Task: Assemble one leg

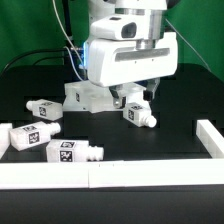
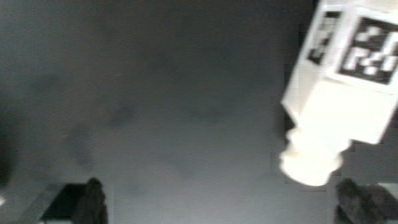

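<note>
Four white legs with black-and-white tags lie on the black table. One leg (image 1: pixel 140 115) lies just below my gripper (image 1: pixel 140 97). The others lie at the exterior view's left: a leg (image 1: pixel 40 108), a leg (image 1: pixel 25 137) and a leg (image 1: pixel 72 152). In the wrist view a leg (image 2: pixel 347 90) lies with its round peg (image 2: pixel 311 170) pointing toward one fingertip. My gripper (image 2: pixel 222 205) is open and empty above the table. Its fingertips (image 2: pixel 80 200) stand wide apart, and the leg lies off to one side of the gap between them.
My white base stands behind the gripper, partly hidden by it. A low white wall (image 1: pixel 100 177) runs along the front and up the exterior view's right side (image 1: pixel 210 135). Cables hang at the back.
</note>
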Controlling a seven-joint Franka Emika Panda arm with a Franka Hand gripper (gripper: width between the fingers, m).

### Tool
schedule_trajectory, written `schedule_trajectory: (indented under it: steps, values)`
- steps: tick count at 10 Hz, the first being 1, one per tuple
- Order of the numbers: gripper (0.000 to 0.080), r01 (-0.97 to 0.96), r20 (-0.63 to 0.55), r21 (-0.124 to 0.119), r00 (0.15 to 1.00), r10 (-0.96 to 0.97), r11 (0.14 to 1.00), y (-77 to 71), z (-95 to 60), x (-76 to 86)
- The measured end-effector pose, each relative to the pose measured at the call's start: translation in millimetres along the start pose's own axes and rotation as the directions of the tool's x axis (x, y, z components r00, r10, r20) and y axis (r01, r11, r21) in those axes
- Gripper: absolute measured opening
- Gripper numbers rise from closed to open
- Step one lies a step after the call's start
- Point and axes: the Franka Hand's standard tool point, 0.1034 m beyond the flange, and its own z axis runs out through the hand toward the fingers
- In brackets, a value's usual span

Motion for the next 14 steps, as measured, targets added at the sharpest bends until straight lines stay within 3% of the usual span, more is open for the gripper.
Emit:
schedule_trajectory:
  steps: [3, 4, 7, 9, 11, 13, 14]
  values:
    - [0.0648, 0.012, -0.03, -0.005, 0.999, -0.012, 1.0, -5.6, 5.3, 0.5]
    - [0.0648, -0.005, -0.025, 0.0, 1.0, 0.005, 1.0, -8.7, 6.9, -1.3]
    - [0.0648, -0.07, 0.016, 0.037, 0.997, 0.07, 0.997, -37.2, 22.6, -16.3]
    - [0.0648, -0.064, 0.006, 0.043, 0.998, 0.064, 0.997, -37.8, 36.4, -21.8]
    - [0.0648, -0.06, 0.004, 0.042, 0.998, 0.06, 0.997, -38.1, 34.6, -20.1]
    - [0.039, -0.058, 0.004, 0.043, 0.998, 0.058, 0.997, -38.4, 35.1, -20.3]
    - [0.039, -0.058, 0.004, 0.042, 0.998, 0.057, 0.997, -38.3, 34.9, -20.2]
